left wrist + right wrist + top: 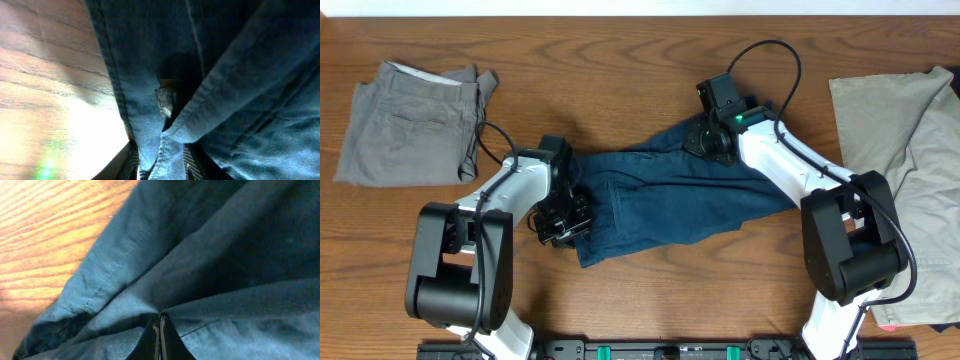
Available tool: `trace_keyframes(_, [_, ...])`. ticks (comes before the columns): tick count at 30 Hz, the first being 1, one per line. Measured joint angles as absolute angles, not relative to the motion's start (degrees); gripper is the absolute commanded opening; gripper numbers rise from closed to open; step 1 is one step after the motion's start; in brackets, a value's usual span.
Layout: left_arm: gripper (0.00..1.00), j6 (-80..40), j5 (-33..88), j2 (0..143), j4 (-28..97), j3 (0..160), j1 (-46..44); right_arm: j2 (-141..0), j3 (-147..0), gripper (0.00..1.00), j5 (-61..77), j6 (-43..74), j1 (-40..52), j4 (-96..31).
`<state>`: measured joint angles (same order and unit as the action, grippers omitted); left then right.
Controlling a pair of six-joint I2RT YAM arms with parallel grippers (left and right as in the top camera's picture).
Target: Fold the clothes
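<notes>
Fingers (pixel 148 348) of the right gripper (pixel 705 142) are pressed together on the blue shorts (pixel 670 200), at their far edge. Left gripper (pixel 565 222) fingers (pixel 192 161) are clamped on the near left edge — the shorts lie mid-table (pixel 620 60).

Navy cloth (pixel 215 255) lying creased across wooden tabletop (pixel 45 235), right gripper (pixel 160 325) pinching a fold, stitched hem (pixel 100 287) bordering bare wood.

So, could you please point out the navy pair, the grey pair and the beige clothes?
navy pair (pixel 670 205), overhead view, mid leg.
grey pair (pixel 405 130), overhead view, seat panel.
beige clothes (pixel 892 122), overhead view, upper fold.
</notes>
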<state>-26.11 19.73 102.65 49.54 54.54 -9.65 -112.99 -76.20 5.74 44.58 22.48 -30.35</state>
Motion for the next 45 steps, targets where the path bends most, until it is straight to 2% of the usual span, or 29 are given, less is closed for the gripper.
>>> trace_keyframes(5, [0.32, -26.11, 19.73, 102.65, 49.52, 54.54, -9.65, -113.01, -76.14, 0.01, 4.62, 46.33, 22.72, -28.47])
trace_keyframes(11, [0.32, -26.11, 19.73, 102.65, 49.5, 54.54, -9.65, -113.12, -75.99, 0.01, 3.36, 42.33, 22.85, -6.09])
trace_keyframes(13, [0.32, -26.11, 19.73, 102.65, 49.47, 54.54, -9.65, -113.12, -76.12, 0.04, 3.25, 40.05, 22.85, -2.04])
trace_keyframes(14, [0.32, -26.11, 19.73, 102.65, 49.47, 54.54, -9.65, -113.12, -76.12, 0.22, 3.11, 39.29, 22.85, -1.5])
trace_keyframes(15, [0.32, -26.11, 19.73, 102.65, 49.47, 54.54, -9.65, -113.12, -76.12, 0.49, 2.94, 38.3, 22.85, -1.96])
trace_keyframes(16, [0.32, -26.11, 19.75, 102.65, 49.47, 54.54, -9.65, -113.12, -76.12, 0.63, 2.76, 38.04, 22.85, -3.03])
trace_keyframes(17, [0.32, -26.11, 19.73, 102.65, 49.47, 54.54, -9.65, -113.12, -76.14, 0.85, 2.72, 37.45, 22.85, -4.32])
trace_keyframes(18, [0.32, -26.11, 19.75, 102.65, 49.47, 54.54, -9.65, -113.12, -76.14, 0.99, 2.66, 36.71, 22.85, -6.37])
trace_keyframes(24, [0.32, -26.02, 19.94, 102.63, 49.84, 54.54, -8.75, -113.12, -76.14, 0.99, 2.48, 30.33, 22.85, -19.09])
trace_keyframes(30, [0.33, -25.63, 19.27, 100.44, 50.46, 54.54, -2.5, -112.42, -76.12, 0.99, 2.5, 23.03, 22.83, -29.82])
trace_keyframes(32, [0.4, -25.36, 19.25, 97.58, 50.52, 54.52, -0.03, -111.44, -76.09, 0.99, 2.33, 20.6, 22.83, -33.19])
trace_keyframes(33, [0.51, -25.02, 19.22, 96.07, 50.46, 54.52, 0.86, -110.78, -76.09, 0.99, 2.07, 19.7, 22.79, -34.65])
trace_keyframes(34, [0.58, -24.95, 19.22, 94.21, 50.35, 54.52, 1.65, -109.93, -76.09, 0.99, 1.8, 18.7, 22.7, -35.94])
trace_keyframes(40, [0.68, -22.92, 24.53, 90.43, 48.27, 54.52, 1.8, -104.33, -76.09, 0.99, 4.4, 14.06, 22.09, -37.5])
trace_keyframes(42, [0.7, -22.44, 26.81, 90.74, 48.14, 54.52, 1.34, -102.08, -76.09, 0.93, 7.33, 11.84, 22.11, -37.71])
trace_keyframes(45, [0.7, -22.46, 29.43, 91.26, 47.27, 54.19, 0.91, -99.42, -76.09, 0.74, 10.92, 9.47, 22.13, -39.11])
